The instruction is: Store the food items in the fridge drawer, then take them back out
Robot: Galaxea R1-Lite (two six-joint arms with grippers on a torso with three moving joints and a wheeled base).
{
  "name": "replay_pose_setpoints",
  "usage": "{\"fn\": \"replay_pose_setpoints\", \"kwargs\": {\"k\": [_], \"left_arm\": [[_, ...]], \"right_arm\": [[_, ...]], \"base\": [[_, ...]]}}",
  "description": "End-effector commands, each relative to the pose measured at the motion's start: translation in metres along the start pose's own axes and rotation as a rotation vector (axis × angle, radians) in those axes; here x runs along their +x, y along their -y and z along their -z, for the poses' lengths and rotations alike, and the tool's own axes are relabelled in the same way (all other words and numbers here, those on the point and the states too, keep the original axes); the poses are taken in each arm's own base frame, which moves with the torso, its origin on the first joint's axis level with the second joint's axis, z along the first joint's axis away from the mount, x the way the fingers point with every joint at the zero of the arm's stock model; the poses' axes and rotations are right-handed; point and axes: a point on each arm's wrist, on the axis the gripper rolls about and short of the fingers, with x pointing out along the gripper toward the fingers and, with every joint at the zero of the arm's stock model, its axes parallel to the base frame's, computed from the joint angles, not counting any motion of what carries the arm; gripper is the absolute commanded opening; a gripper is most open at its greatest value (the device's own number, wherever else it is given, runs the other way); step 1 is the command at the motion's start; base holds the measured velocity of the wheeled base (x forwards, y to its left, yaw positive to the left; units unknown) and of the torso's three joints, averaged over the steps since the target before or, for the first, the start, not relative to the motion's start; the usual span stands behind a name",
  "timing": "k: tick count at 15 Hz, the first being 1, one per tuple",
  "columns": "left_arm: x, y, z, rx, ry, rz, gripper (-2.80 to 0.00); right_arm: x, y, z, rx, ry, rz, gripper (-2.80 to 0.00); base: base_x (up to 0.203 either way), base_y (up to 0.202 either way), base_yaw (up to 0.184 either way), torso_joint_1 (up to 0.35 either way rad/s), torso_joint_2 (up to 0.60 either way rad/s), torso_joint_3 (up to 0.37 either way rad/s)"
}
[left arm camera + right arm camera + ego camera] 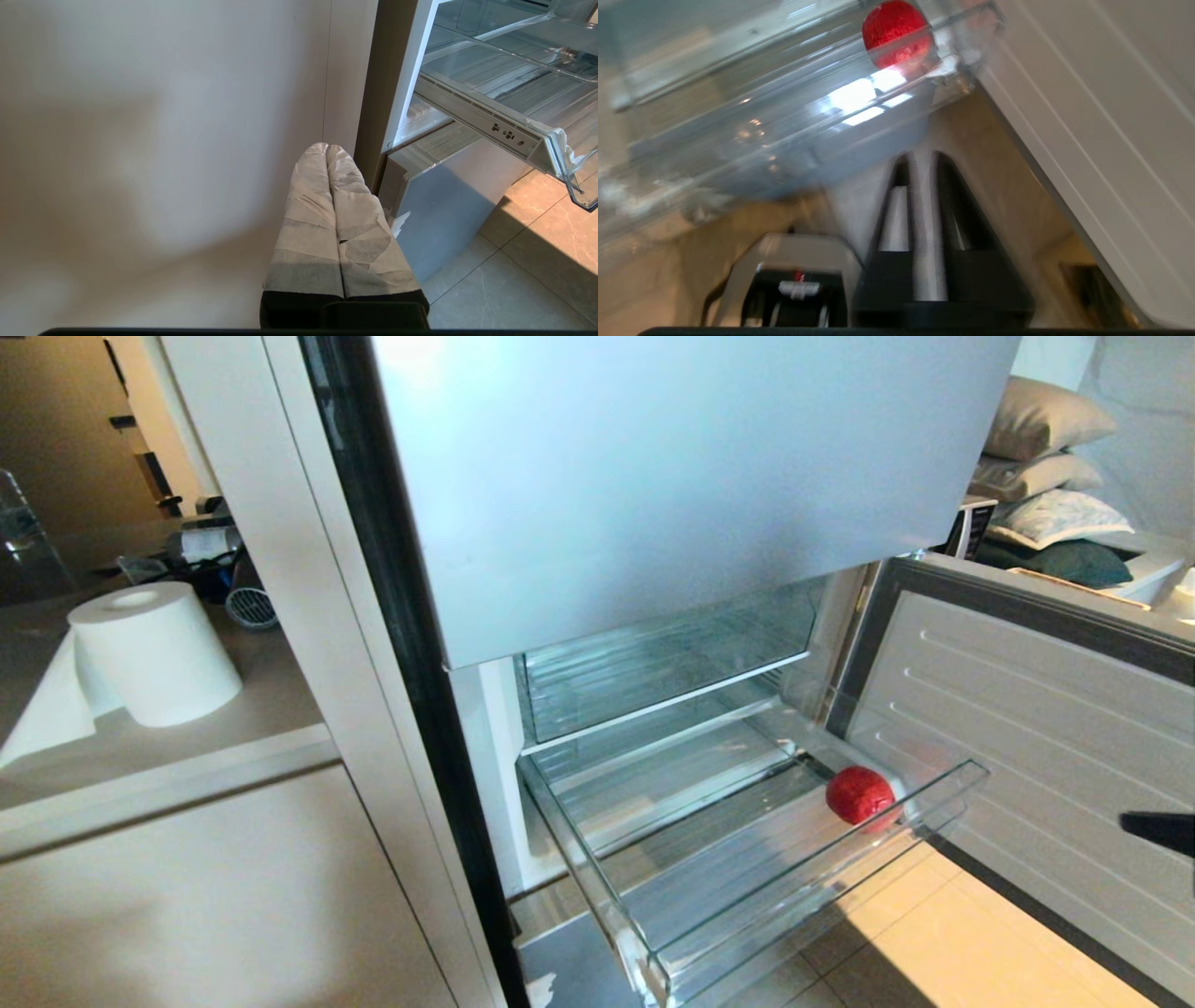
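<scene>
The red fruit (860,794) lies in the fridge drawer (794,887), at its far right corner against the clear front wall. It looks firm, rough-skinned and apt to roll; grip it across its widest part. No writing is readable. The right pincer (920,161), in front of the open door, stands slightly parted and empty; the left pincer (327,148) is pressed together.

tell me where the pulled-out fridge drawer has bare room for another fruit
The fridge drawer holds only the red fruit in its far right corner, against the front wall. The ribbed floor from the fruit across to the left wall is bare. Nowhere is crowded.
</scene>
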Motion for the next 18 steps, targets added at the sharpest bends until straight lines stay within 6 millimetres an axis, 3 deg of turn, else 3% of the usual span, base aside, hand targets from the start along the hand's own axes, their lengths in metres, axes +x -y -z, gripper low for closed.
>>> {"fn": "replay_pose_setpoints", "kwargs": {"k": [1, 4, 8, 11, 18], "left_arm": [[0.0, 0.0, 0.0, 0.0, -0.001, -0.001, -2.8], [0.0, 0.0, 0.0, 0.0, -0.001, 0.0, -2.8], [0.0, 0.0, 0.0, 0.0, -0.001, -0.001, -2.8], [0.0, 0.0, 0.0, 0.0, 0.0, -0.001, -2.8], [0.0, 0.0, 0.0, 0.0, -0.001, -0.001, -2.8]], "right_arm": [[0.095, -0.001, -0.033, 0.001, -0.213, -0.009, 0.0], [0.147, -0.012, -0.069, -0.011, -0.32, -0.026, 0.0], [0.217, -0.02, -0.077, -0.025, -0.471, 0.03, 0.0], [0.255, -0.026, -0.08, -0.045, -0.483, 0.064, 0.0], [0.257, -0.028, -0.074, -0.03, -0.514, 0.063, 0.0]], "base": [[0.0, 0.0, 0.0, 0.0, 0.0, 0.0], [0.0, 0.0, 0.0, 0.0, 0.0, 0.0], [0.0, 0.0, 0.0, 0.0, 0.0, 0.0], [0.0, 0.0, 0.0, 0.0, 0.0, 0.0], [0.0, 0.0, 0.0, 0.0, 0.0, 0.0]]}}
